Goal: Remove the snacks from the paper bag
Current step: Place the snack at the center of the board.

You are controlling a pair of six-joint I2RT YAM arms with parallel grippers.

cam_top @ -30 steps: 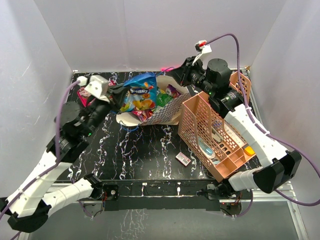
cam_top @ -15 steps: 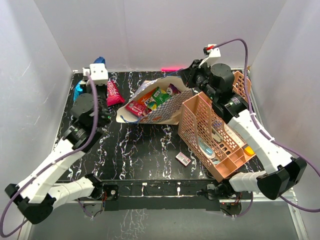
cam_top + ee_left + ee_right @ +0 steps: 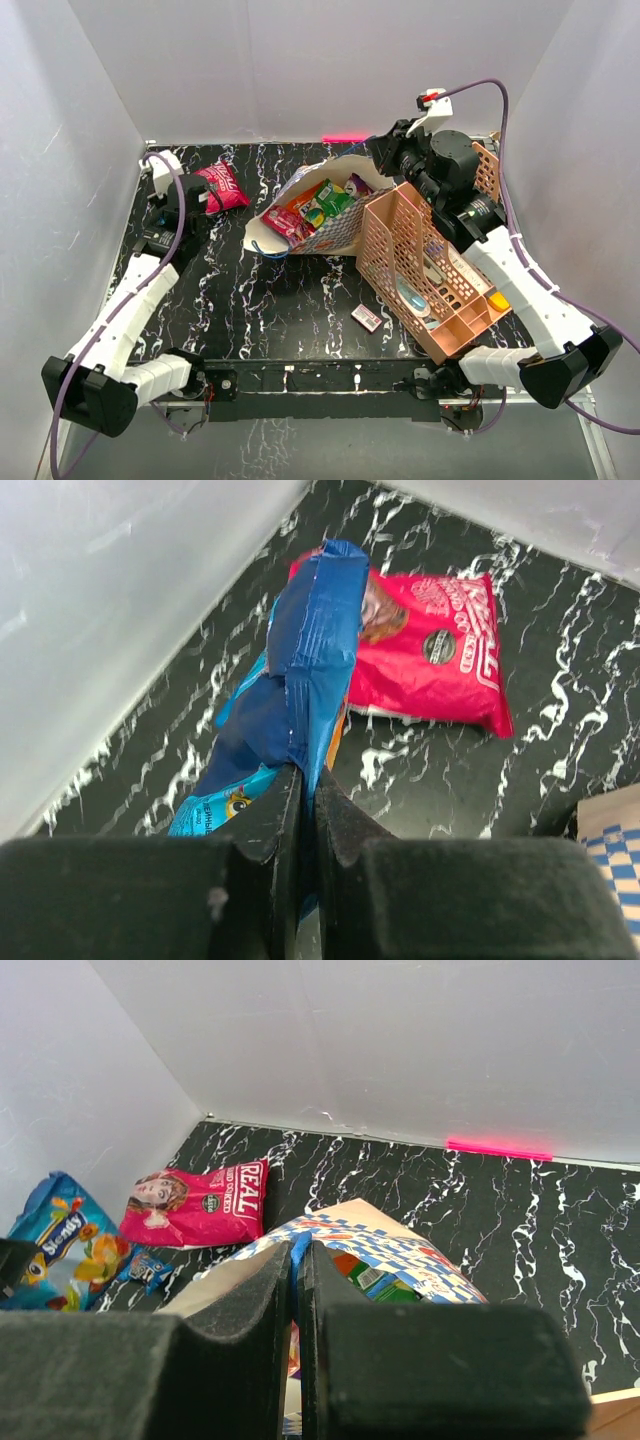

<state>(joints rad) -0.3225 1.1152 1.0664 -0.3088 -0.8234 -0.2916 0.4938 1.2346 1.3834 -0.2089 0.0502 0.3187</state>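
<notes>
The left gripper [image 3: 303, 780] is pinched tight on the edge of the blue chip bag [image 3: 300, 660] by the left wall, beside the pink-red bag [image 3: 430, 665] (lying flat); these 2 snacks are out. The right gripper [image 3: 296, 1260] is clamped on the rim of the paper bag [image 3: 400, 1255], which holds small packets [image 3: 318, 203].

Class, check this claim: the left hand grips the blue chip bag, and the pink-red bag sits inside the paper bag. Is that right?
No. The pink-red bag lies on the table outside the paper bag, as the left wrist view shows. The left hand does grip the blue chip bag.
</notes>
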